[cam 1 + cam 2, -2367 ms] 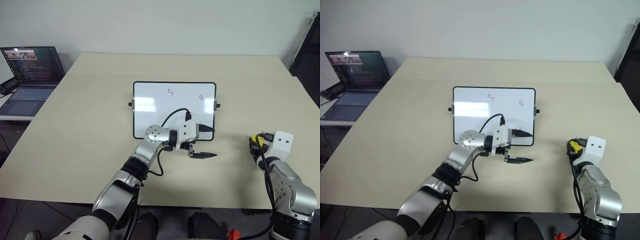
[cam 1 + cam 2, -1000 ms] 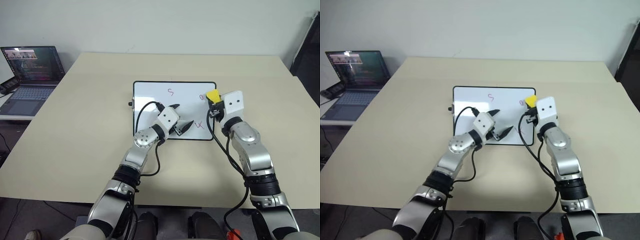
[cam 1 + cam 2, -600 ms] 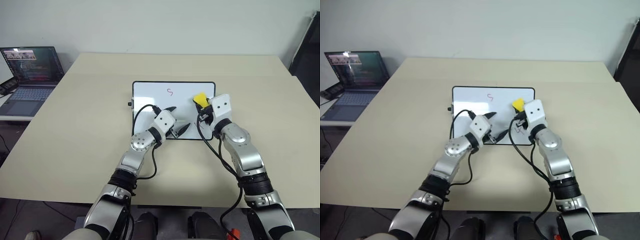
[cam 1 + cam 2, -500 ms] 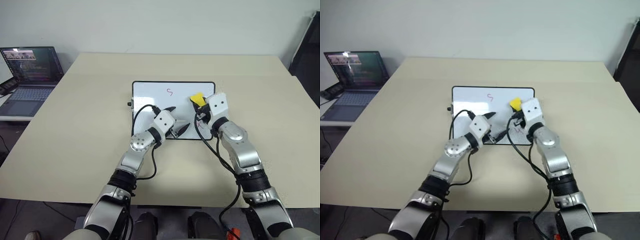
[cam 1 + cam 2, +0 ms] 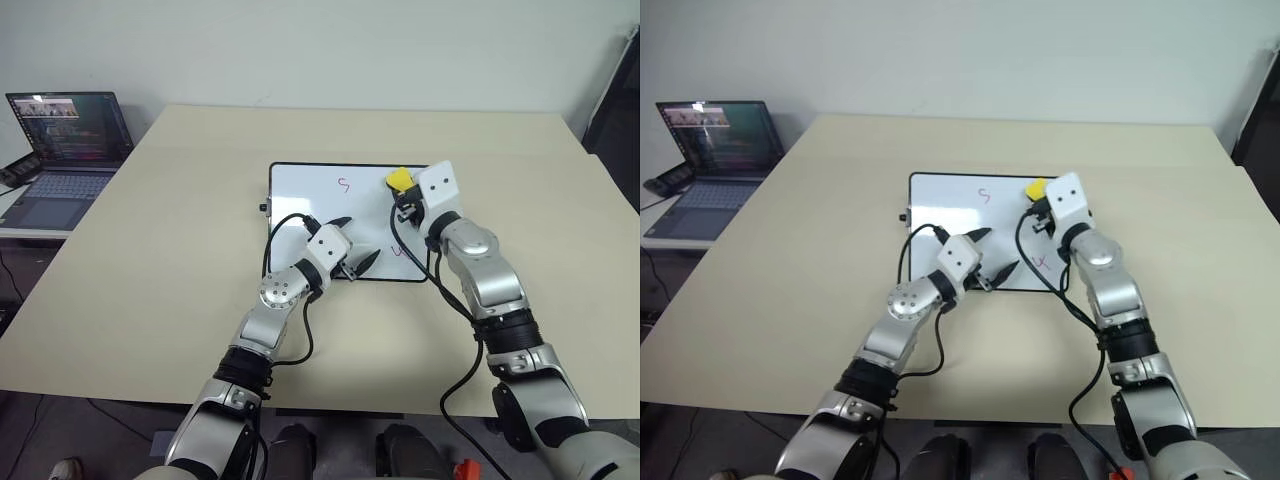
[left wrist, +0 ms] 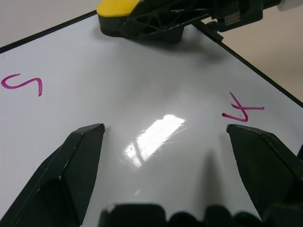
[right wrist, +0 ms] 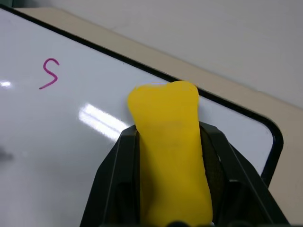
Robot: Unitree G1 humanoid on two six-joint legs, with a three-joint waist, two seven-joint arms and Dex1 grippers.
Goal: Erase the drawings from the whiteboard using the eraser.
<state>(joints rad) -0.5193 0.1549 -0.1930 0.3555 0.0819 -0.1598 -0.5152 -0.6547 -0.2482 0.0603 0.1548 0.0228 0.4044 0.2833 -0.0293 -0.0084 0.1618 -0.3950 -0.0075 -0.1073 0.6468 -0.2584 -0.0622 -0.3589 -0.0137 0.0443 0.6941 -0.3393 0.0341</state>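
Right pincer clamped on the eraser, its yellow block over the whiteboard near the far right corner, where the "0" should be (not visible under it). Left pincer spread wide, empty, just above the board's near edge. Best to press the dark base flat and sweep short strokes. 2 red drawings readable: "S" and "K". Board glossy, black-framed, flat on tabletop.
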